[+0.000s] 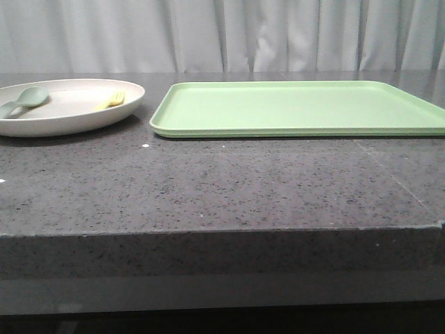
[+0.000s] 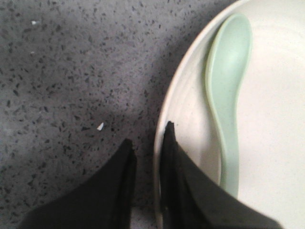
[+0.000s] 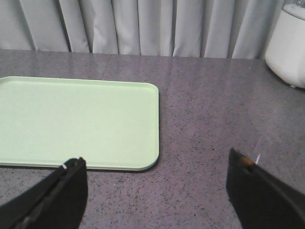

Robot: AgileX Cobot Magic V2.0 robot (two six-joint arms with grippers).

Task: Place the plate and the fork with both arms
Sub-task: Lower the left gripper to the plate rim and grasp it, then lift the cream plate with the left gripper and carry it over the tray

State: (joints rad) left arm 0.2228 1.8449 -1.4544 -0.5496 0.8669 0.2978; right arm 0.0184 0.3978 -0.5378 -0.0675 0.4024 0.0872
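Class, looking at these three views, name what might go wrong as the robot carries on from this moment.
1. The left tool straddles the round beige plate's rim with only a narrow hold; lifting could tilt it.
2. A tilt may spill the loose grey-green spoon and pale yellow fork.
3. The plate might catch the flat light green tray's raised edge.

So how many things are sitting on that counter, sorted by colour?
Green: 2, the tray and the spoon
Off-white: 1, the plate
Pale yellow: 1, the fork
White: 1, an appliance at the far edge, only partly in view
Total: 5
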